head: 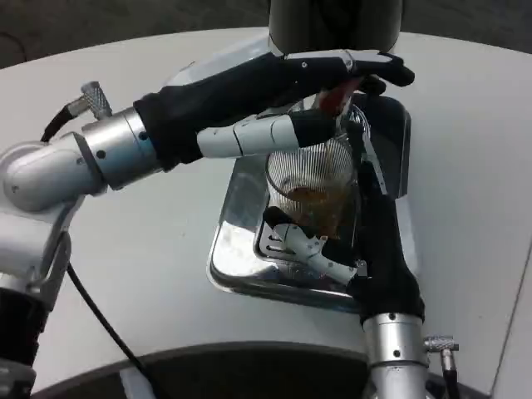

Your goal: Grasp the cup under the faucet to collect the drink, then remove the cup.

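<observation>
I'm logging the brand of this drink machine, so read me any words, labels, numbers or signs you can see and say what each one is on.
No readable text in the head view.
Dispenser: plain grey body, no label or brand showing.
Red tap lever: no marking legible.
Cup: clear ribbed glass with brown drink, no print.
Metal tray: bare, only reflections.
Left hand and right hand: no lettering legible.

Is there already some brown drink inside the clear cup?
Yes, a brown liquid sits in the lower part of the ribbed clear cup, which stands on the metal tray with the right robot hand open around it.
</observation>
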Available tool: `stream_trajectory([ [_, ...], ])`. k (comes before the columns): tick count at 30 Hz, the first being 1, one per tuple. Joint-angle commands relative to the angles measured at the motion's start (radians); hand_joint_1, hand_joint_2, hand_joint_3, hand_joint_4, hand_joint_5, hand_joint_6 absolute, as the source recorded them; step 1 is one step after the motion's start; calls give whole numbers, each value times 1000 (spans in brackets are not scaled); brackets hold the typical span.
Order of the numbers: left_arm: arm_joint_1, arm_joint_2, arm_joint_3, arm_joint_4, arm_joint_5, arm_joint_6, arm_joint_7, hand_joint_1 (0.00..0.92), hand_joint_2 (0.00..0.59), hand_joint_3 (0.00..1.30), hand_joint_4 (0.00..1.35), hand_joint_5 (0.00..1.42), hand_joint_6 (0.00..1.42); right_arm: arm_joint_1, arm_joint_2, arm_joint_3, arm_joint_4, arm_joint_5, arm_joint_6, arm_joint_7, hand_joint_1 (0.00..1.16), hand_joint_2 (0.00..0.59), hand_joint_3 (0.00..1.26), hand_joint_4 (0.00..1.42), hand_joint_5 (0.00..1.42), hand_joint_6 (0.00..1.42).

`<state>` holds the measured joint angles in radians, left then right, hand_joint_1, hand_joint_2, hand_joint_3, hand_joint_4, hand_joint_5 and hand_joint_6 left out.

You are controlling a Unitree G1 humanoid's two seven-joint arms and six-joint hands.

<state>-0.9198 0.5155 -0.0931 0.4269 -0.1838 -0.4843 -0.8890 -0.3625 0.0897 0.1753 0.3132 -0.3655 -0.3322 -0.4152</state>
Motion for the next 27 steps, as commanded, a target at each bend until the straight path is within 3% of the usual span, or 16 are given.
stream_trajectory([
  [1, 31, 15, -28, 33, 58, 16, -28, 0, 95, 228, 86, 158, 8, -23, 12, 3, 36, -5, -29, -16, 878, 163, 65, 43, 44, 162],
  [13, 29, 16, -28, 43, 59, 12, -25, 0, 100, 237, 86, 159, 8, -63, 20, -1, 100, -17, -35, -79, 878, 163, 88, 105, 117, 198],
  [18, 32, 16, -29, 43, 58, 11, -24, 0, 101, 237, 92, 159, 8, -55, 25, -9, 97, -36, -30, -134, 878, 163, 144, 198, 209, 284],
  [20, 32, 16, -28, 43, 57, 10, -25, 0, 102, 238, 94, 159, 8, -51, 27, -12, 94, -42, -30, -152, 883, 156, 192, 299, 319, 353],
  [27, 38, 14, -25, 39, 52, 16, -19, 0, 102, 239, 96, 159, 8, -44, 28, -22, 95, -42, -22, -176, 908, 154, 328, 463, 471, 429],
])
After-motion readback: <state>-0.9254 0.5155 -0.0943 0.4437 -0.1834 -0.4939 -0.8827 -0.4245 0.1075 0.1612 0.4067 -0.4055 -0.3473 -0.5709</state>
